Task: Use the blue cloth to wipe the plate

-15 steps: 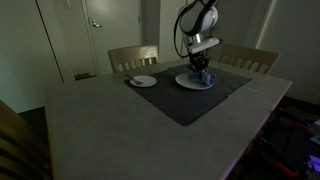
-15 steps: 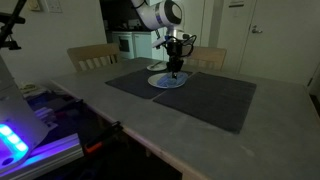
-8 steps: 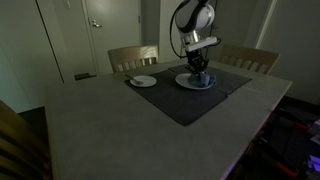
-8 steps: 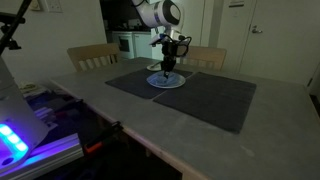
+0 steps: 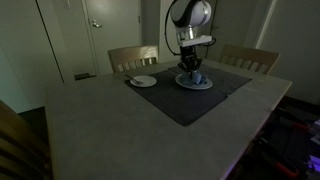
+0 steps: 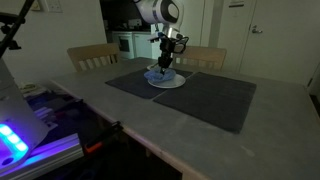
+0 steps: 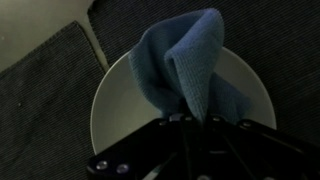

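Observation:
A white plate (image 5: 194,83) (image 6: 166,81) sits on a dark placemat (image 5: 190,100) (image 6: 190,92) at the far side of the table. My gripper (image 5: 191,64) (image 6: 166,63) hangs straight over the plate and is shut on the blue cloth (image 5: 191,76) (image 6: 160,74), which drapes onto the plate. In the wrist view the blue cloth (image 7: 185,70) is pinched between the fingers (image 7: 190,118) and covers the middle of the plate (image 7: 105,110).
A smaller white plate (image 5: 143,81) lies on the placemat's corner. Wooden chairs (image 5: 133,58) (image 5: 250,60) (image 6: 92,56) stand behind the grey table (image 5: 110,130). A lit device (image 6: 20,130) sits beside the table.
The gripper with the cloth has slid across the plate, leftward in both exterior views, dragging the cloth over the plate's surface.

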Controlling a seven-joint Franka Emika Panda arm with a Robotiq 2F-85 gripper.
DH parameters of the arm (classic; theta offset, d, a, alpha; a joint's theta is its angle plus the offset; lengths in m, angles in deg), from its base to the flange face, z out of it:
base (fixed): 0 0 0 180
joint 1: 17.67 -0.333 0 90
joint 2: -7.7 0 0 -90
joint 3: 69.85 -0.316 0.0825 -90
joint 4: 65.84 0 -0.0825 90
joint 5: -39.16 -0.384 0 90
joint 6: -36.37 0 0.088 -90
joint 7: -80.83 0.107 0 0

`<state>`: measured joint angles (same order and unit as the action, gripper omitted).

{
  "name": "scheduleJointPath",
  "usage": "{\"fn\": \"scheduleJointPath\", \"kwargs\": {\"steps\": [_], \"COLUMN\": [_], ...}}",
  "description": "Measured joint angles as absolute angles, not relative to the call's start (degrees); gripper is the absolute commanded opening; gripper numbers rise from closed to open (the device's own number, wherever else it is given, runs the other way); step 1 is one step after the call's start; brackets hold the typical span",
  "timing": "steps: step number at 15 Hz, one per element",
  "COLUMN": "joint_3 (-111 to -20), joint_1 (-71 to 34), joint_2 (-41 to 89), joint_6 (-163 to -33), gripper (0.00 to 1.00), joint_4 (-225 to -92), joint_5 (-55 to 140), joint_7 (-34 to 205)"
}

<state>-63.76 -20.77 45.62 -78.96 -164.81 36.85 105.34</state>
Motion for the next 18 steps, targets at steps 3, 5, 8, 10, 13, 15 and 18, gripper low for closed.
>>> {"fn": "scheduleJointPath", "kwargs": {"steps": [3,5,8,10,13,15,18], "joint_3": [-63.74,-63.55,-62.58,-61.68,-60.48,-59.91,-59.8], "joint_1": [-20.33,-20.25,-20.69,-21.2,-21.86,-22.17,-22.57], "joint_2": [45.64,45.66,45.75,45.79,45.8,45.81,45.81], "joint_6": [-82.76,-86.05,-89.98,-91.35,-91.4,-90.12,-87.04], "gripper": [0.02,0.02,0.02,0.02,0.02,0.02,0.02], "joint_4": [-164.89,-165.12,-165.68,-166.08,-166.82,-167.19,-167.38], "joint_5": [36.56,36.57,37.52,38.67,41.17,43.5,46.27], "joint_7": [105.25,105.9,109.06,111.13,112.66,112.87,112.23]}}
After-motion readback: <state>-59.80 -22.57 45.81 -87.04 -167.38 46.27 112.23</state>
